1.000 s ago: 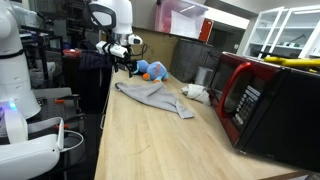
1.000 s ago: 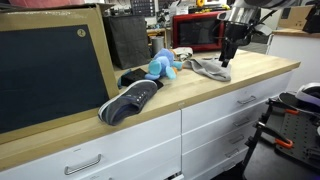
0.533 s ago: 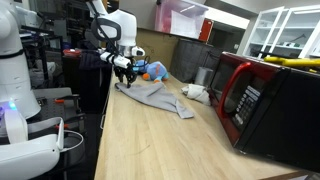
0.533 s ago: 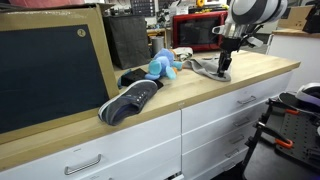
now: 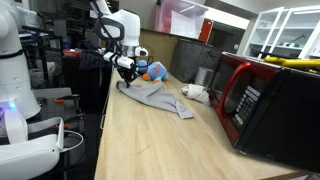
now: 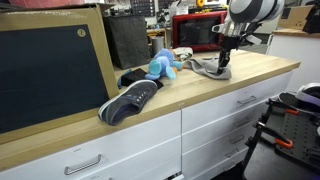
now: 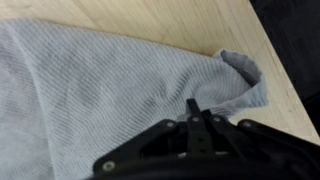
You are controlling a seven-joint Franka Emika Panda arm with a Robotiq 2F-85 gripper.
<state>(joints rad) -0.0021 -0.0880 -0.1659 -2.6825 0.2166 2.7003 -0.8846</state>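
Pincer [image 5: 126, 79] points straight down, tip at grey cloth [image 7: 90, 80] corner; shut. Blue toy [image 5: 152, 69] just behind pincer.

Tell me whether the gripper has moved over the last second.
Yes. The gripper has dropped toward the grey cloth on the counter, judged against the microwave behind it.

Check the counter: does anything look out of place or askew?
A shoe sits at the edge of the counter beside a plush toy, odd for a worktop; the cloth lies rumpled, one corner curled over.
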